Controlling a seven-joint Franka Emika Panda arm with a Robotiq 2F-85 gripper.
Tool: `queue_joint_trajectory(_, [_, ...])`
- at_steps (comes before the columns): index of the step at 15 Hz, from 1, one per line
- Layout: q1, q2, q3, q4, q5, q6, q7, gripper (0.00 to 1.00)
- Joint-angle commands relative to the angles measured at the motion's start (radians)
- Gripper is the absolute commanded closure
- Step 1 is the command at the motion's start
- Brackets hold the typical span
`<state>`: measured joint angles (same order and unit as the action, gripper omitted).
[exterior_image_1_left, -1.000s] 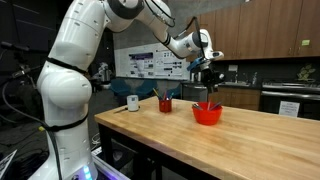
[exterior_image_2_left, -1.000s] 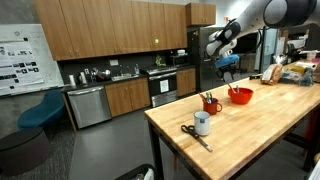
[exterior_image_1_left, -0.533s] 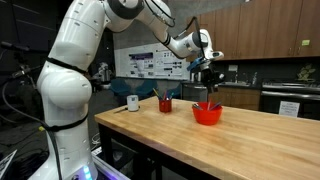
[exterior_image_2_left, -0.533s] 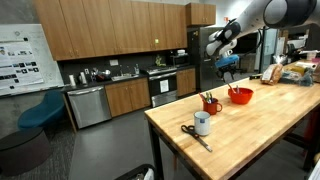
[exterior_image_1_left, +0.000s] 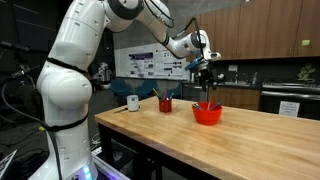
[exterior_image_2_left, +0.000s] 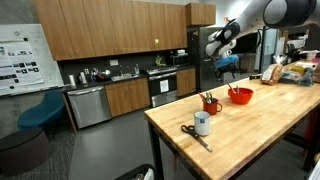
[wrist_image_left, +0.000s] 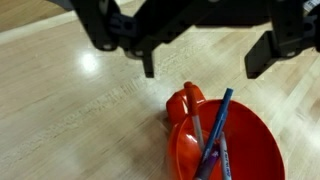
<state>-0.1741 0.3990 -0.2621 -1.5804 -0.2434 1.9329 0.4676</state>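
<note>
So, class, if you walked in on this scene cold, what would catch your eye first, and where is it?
The big white robot arm fills the near side of an exterior view, reaching over a wooden table. Its open claw hangs above a bright red bowl with pens standing in it. Near the table's end, scissors lie beside a white mug.

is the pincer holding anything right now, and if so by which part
Nothing is held. In the wrist view the pincer hangs open above the red bowl, its jaws wide apart and clear of the blue marker that leans in the bowl.
</note>
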Motion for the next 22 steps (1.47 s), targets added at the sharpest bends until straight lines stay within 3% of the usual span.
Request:
queue_joint_trajectory(1, [0.005, -0.037, 0.015, -0.029, 0.026, -0.016, -0.048, 0.0])
queue_joint_trajectory(7, [0.0, -0.112, 0.069, -0.094, 0.13, -0.083, -0.213, 0.0])
queue_joint_trajectory(15, [-0.012, -0.159, 0.093, -0.102, 0.292, -0.305, -0.37, 0.0])
queue_joint_trajectory(22, [0.005, -0.161, 0.111, -0.183, 0.396, -0.205, -0.363, 0.0])
